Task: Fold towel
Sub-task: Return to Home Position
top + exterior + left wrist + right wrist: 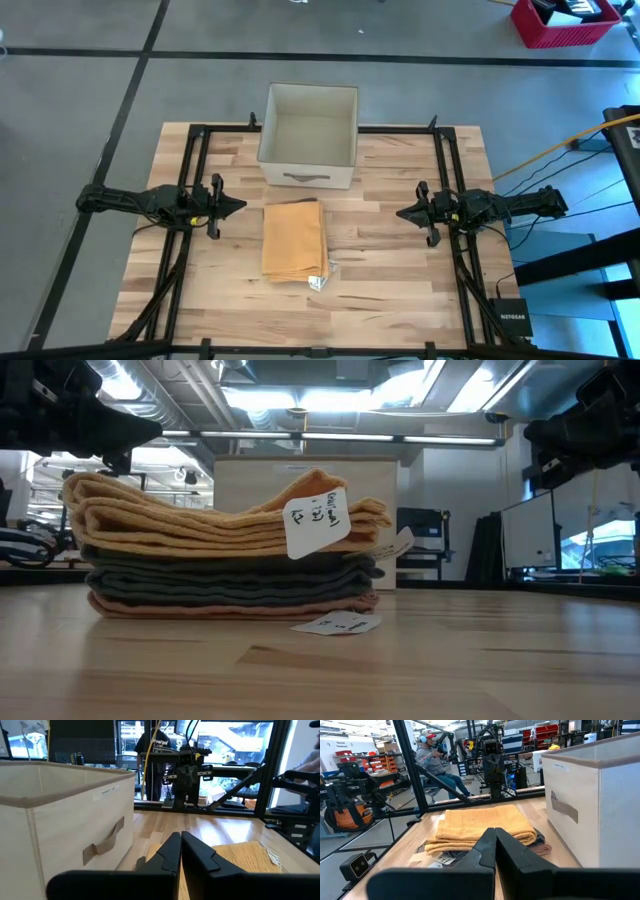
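A stack of folded towels lies flat on the middle of the wooden table, with a yellow towel [294, 240] on top. In the low view the yellow towel [200, 515] rests on a dark grey towel [230, 578], which rests on a pinkish one [230, 605]. White tags [316, 520] hang at the stack's near right corner. My left gripper [240, 207] waits shut, level, to the left of the stack. My right gripper [400, 213] waits shut, level, to its right. Both grippers stay clear of the towels.
A beige fabric bin [309, 135] with a front handle stands behind the stack, near the table's far edge. The bottom towel's white tag [337, 624] lies on the table at the stack's near right corner. A black frame [440, 140] borders the table. A seated person [432, 757] shows beyond the table.
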You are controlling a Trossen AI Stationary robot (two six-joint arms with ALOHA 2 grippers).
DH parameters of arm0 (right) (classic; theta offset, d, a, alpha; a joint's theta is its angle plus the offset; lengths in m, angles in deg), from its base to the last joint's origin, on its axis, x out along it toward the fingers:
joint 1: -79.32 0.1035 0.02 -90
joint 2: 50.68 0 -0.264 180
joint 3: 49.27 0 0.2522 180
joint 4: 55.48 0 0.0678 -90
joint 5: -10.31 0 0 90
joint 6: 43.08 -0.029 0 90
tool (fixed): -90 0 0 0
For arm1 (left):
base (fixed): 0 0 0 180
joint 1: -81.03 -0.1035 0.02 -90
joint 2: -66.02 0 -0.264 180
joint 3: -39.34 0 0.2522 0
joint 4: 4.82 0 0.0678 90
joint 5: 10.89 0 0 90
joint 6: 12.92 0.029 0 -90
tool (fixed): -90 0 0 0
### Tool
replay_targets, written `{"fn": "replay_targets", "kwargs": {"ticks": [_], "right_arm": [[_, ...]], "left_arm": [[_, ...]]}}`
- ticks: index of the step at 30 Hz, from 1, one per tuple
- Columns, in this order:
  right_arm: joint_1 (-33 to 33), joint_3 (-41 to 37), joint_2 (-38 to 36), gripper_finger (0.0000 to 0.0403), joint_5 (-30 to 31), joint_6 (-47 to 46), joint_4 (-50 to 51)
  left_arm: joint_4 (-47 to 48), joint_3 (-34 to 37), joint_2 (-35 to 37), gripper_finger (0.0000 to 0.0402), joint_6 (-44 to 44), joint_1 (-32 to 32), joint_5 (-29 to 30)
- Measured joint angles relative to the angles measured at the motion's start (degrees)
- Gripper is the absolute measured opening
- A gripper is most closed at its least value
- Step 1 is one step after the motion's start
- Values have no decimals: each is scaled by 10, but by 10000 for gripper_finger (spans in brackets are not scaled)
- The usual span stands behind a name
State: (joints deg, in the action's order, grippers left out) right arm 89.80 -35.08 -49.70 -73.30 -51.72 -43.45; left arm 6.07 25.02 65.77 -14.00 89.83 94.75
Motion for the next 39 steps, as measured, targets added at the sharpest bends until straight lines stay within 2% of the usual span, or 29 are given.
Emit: {"fn": "replay_targets", "kwargs": {"ticks": [39], "right_arm": [[0,0,0,8,0,0,0]], "left_arm": [[0,0,0,0,0,0,0]]}}
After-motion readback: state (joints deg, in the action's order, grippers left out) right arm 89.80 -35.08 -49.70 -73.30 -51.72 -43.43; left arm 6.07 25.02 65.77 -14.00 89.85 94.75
